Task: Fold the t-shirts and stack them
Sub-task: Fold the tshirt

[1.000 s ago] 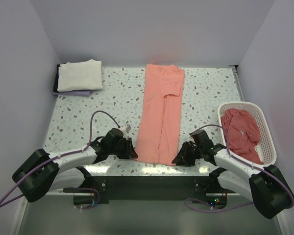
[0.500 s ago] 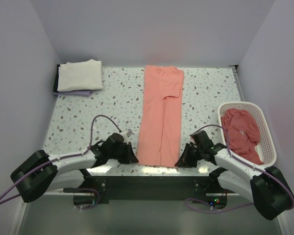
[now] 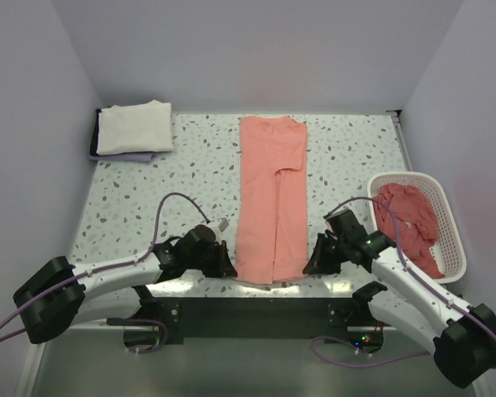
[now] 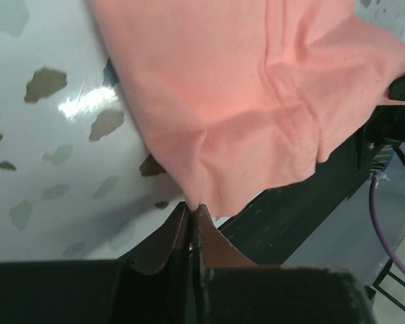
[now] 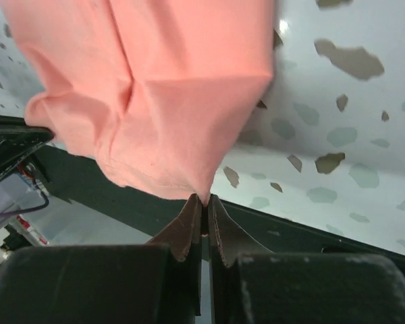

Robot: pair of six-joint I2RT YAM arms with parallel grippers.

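Salmon-pink t-shirt (image 3: 270,198) pinched at near corners; left gripper (image 4: 191,205) and right gripper (image 5: 204,197) clamped on it, likely for folding toward the far end.

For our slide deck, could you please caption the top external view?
Left pincer and right pincer grip near corners of the salmon t-shirt; folded cream t-shirt sits back left.

Pale lilac walls (image 3: 256,50), speckled terrazzo table (image 3: 190,165)

The long t-shirt (image 3: 271,198) is salmon pink, the folded t-shirt (image 3: 135,126) is creamy white, the bunched t-shirts (image 3: 407,219) are dark pinky red, the basket (image 3: 451,231) is white, and the table (image 3: 140,198) is white with grey spots.
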